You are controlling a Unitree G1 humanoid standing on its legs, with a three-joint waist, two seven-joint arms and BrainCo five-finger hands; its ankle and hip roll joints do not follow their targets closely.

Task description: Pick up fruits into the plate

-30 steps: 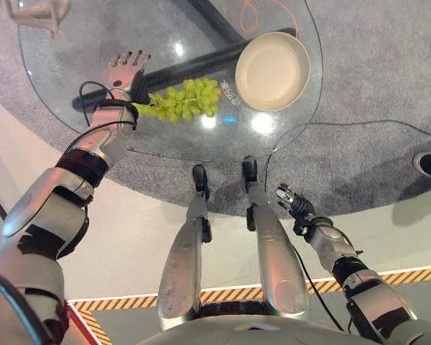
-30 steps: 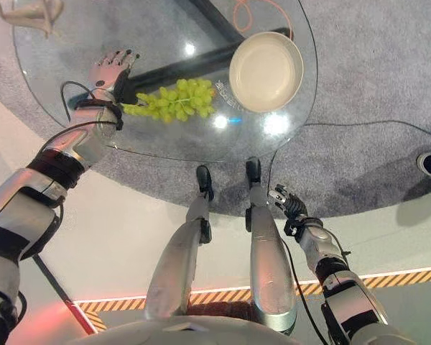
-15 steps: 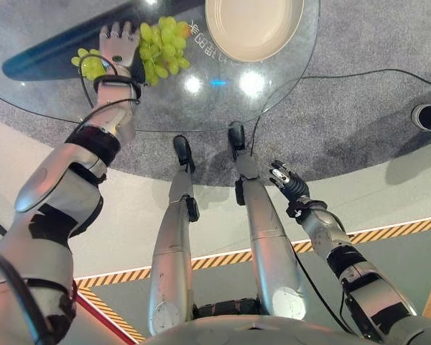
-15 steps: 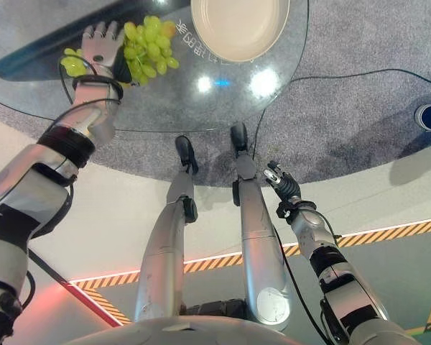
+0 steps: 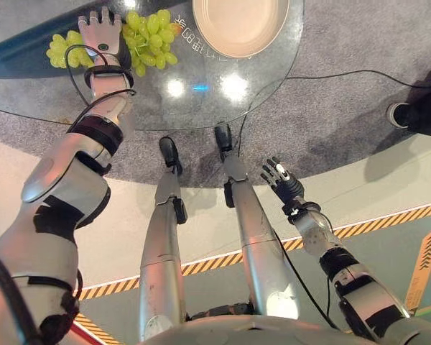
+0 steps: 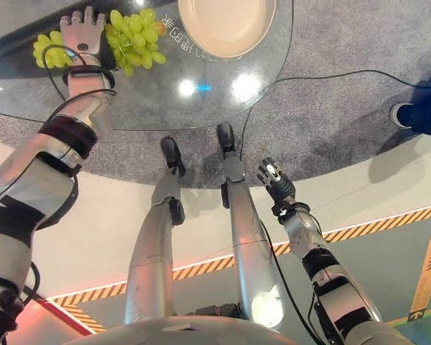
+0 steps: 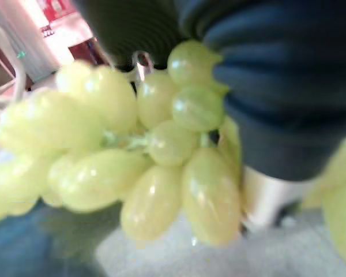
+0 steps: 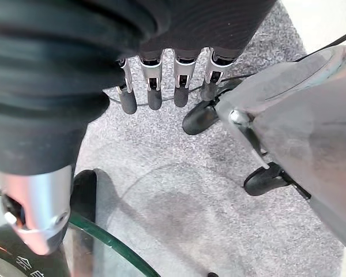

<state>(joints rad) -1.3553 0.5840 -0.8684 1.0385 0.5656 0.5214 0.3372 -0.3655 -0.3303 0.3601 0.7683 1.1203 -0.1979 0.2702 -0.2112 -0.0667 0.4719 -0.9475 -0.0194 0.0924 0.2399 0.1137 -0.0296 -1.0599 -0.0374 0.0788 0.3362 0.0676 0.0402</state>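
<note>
1. Green grapes [image 5: 147, 43] are laid on the round glass surface [image 5: 201, 108], with one part of the bunch seen on each side of the left hand [image 5: 100, 32].
2. A second, smaller part of the same bunch is seen at the outer side of that hand, toward the surface's left edge.
3. The left hand is placed flat over the middle of the bunch, with its fingers extended away from the robot; the back of the hand is turned upward.
4. In the left wrist view the grapes [image 7: 155, 173] are shown pressed close against the dark cover of the hand; whether any finger or the thumb is curled under the bunch cannot be told.
5. A cream plate [image 5: 241, 25] is set on the same surface, just beside the grapes on their right; nothing is held in it.
6. The right hand [image 6: 276, 188] is held low, well apart from the surface, over the grey carpet [image 5: 330, 108].
7. In the right wrist view its fingers [image 8: 153, 86] are shown straight and side by side, with nothing grasped.
8. A person's dark shoe [image 5: 409, 115] is seen on the carpet at the right edge.
</note>
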